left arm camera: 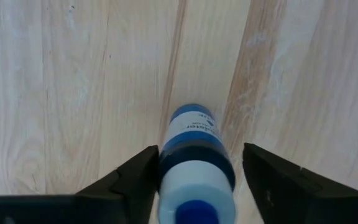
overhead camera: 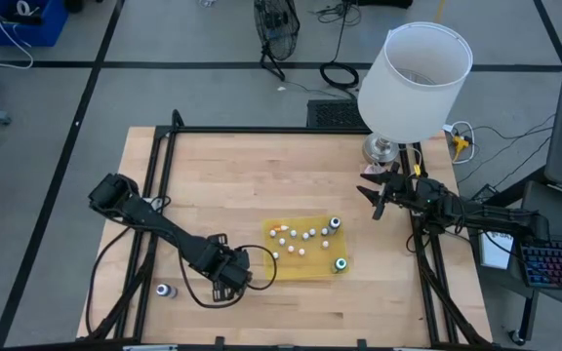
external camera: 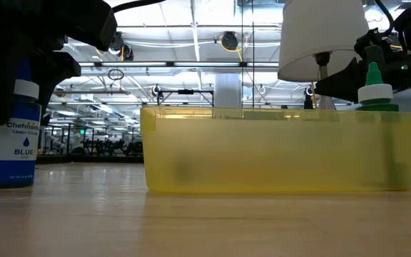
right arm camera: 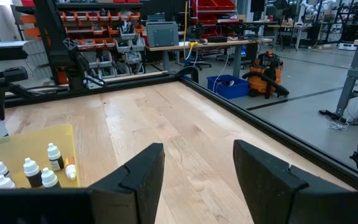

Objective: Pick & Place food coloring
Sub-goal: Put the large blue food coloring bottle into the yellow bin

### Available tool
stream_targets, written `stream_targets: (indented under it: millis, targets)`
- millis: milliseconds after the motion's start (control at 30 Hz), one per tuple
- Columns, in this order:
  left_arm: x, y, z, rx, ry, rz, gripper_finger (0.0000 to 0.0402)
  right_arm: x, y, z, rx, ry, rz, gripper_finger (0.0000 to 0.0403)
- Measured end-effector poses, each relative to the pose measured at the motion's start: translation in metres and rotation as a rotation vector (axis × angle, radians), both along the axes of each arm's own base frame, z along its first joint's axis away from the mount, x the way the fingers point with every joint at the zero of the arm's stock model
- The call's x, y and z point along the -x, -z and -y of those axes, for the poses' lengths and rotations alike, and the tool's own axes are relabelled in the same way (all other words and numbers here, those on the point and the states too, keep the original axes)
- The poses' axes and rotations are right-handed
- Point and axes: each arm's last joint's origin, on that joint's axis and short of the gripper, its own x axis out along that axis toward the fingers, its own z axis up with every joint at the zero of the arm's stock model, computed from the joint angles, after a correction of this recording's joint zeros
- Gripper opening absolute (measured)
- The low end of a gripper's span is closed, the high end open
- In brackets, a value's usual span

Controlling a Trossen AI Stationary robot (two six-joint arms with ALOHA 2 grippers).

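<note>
1. The blue bottle (left arm camera: 194, 163) stands upright on the surface (overhead camera: 232, 185), between the fingers of the left tool (left arm camera: 194, 180); one finger (left arm camera: 135, 177) looks to touch it, the other stands clear.
2. Judged risk: uneven closing could tip it.
3. It could then roll, well short of the yellow tray (overhead camera: 305, 270) where the other small bottles (overhead camera: 301, 237) sit.
4. The right tool (right arm camera: 194, 171) hangs open and empty near the lamp (overhead camera: 413, 78).
</note>
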Motion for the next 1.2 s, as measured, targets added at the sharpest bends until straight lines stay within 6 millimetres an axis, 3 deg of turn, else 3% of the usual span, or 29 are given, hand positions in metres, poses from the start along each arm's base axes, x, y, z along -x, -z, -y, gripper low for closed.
stream_targets:
  millis: [233, 533, 700, 1000, 1200]
  targets:
    - [0.000, 0.000, 0.000, 0.000, 0.002, 0.001, 0.0145, 0.000, 0.000, 0.000, 0.000, 0.000, 0.000, 0.0181]
    - [-0.001, -0.009, -0.001, -0.011, -0.001, 0.034, 0.0143, 0.000, 0.000, 0.000, 0.000, 0.000, 0.000, 0.0181]
    - [-0.009, -0.049, 0.002, -0.004, 0.045, 0.180, 0.0143, 0.000, 0.000, 0.000, 0.000, 0.000, 0.000, 0.0181]
    - [-0.035, -0.145, -0.005, -0.134, 0.198, 0.533, 0.0143, 0.000, 0.000, 0.000, 0.000, 0.000, 0.000, 0.0181]
    - [-0.062, -0.175, -0.027, -0.234, 0.328, 0.622, 0.0143, 0.000, 0.000, 0.000, 0.000, 0.000, 0.000, 0.0181]
